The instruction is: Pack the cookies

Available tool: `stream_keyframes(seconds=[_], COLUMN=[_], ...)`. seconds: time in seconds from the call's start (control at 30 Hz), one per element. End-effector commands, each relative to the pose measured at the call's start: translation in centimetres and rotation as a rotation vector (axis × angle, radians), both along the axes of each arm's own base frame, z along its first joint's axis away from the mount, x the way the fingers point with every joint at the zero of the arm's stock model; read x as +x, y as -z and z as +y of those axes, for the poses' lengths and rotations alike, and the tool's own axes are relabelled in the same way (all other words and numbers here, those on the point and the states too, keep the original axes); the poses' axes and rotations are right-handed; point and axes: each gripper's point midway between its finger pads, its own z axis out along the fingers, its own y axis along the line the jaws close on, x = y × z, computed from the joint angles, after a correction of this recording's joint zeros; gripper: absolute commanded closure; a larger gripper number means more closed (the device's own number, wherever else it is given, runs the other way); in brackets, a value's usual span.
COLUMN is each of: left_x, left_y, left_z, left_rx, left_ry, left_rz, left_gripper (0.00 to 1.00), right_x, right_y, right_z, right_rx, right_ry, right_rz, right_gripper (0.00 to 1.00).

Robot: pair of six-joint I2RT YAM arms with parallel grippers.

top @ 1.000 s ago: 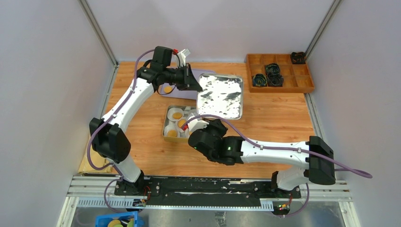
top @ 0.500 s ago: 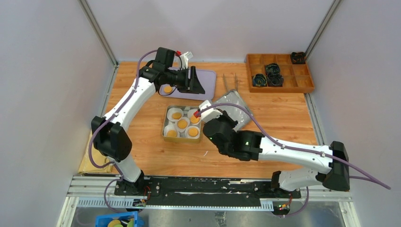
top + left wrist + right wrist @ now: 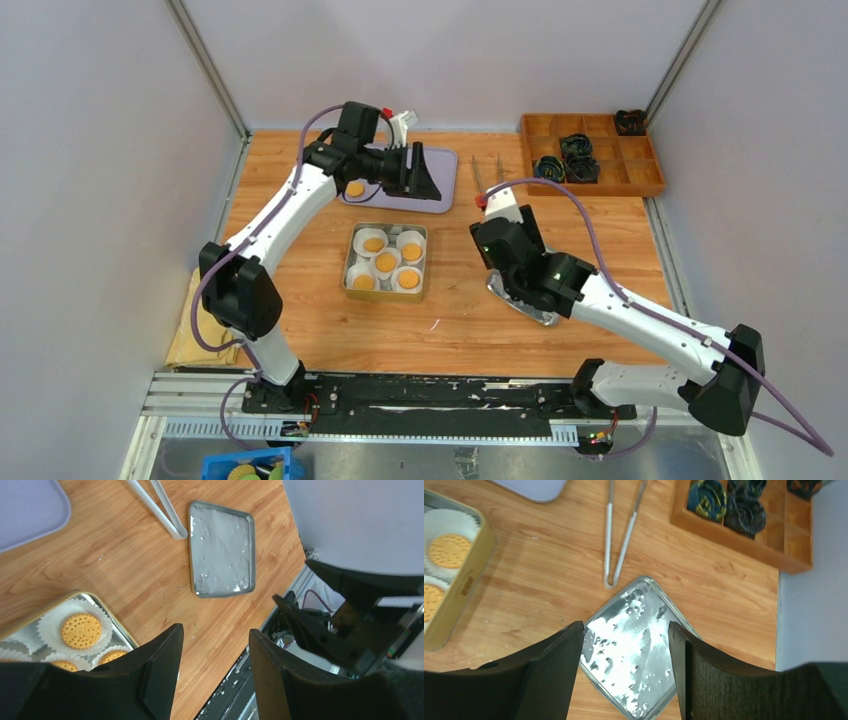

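**Top view.** A rectangular tin (image 3: pixel 350 262) stands near the middle of the worktop (image 3: pixel 320 325). It holds five white paper liners (image 3: pixel 397 246), and the cookies (image 3: pixel 386 262) lie one to a liner. A single cookie (image 3: pixel 354 188) lies apart on a lavender tray (image 3: pixel 448 170) at the far side. The left gripper (image 3: pixel 418 178) hovers above that tray, just right of the single cookie. Metal tongs (image 3: pixel 476 172) lie between the lavender tray and a wooden compartment box (image 3: pixel 600 189), which holds dark bundles (image 3: pixel 577 158) in some compartments. The right arm (image 3: pixel 620 315) reaches in from the right, with its wrist above a metal lid (image 3: pixel 530 308). The lid lies flat on the worktop, right of the tin and apart from it.

**Left wrist view.** The jaws are spread and nothing is between the fingers (image 3: pixel 160 675). Below lie the metal lid, the tongs, a corner of the lavender tray and one corner of the tin. Three of the cookies in their liners show in that corner.

**Right wrist view.** The right gripper (image 3: pixel 624 630) hangs over the metal lid. The jaws are spread, the fingers (image 3: pixel 554 675) are well above the lid, and no contact with it is visible. The closed end of the tongs lies just beyond the lid's far corner. The tin's edge, with two of the cookies, shows at the left. The wooden box shows at the upper right.
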Motion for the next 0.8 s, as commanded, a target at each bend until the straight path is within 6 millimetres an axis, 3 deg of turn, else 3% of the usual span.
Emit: stream_keyframes(seconds=[0.0,0.2,0.3,0.37,0.5,0.6,0.77], left_x=[0.0,0.6,0.7,0.2,-1.2,-1.2,-1.2], left_y=[1.2,3.7,5.2,6.0,8.4,9.8,10.7], left_z=[-2.9,-4.4,-4.0,-4.3,-6.3,-7.4,-7.9], left_rx=[0.032,0.083,0.12,0.146,0.17,0.163,0.173], left_ry=[0.06,0.052,0.034,0.059,0.155,0.177,0.191], left_rz=[-0.036,-0.058,-0.068,-0.084,-0.064,-0.01,-0.017], left_gripper=[0.43,0.45,0.46,0.46,0.45,0.46,0.47], right_x=[0.1,0.3,-0.3,-1.3,-3.6,-4.9,-7.6], right_y=[3.6,7.5,9.8,11.7,13.4,14.0,16.3], right_z=[-2.4,-3.6,-7.5,-8.8,-10.1,-10.9,-11.4], right_rx=[0.127,0.106,0.129,0.21,0.312,0.355,0.434], right_ry=[0.121,0.228,0.475,0.564,0.638,0.692,0.804], right_rz=[0.17,0.283,0.386,0.453,0.464,0.488,0.555], right_gripper=[0.34,0.5,0.68,0.75,0.71,0.69,0.7])
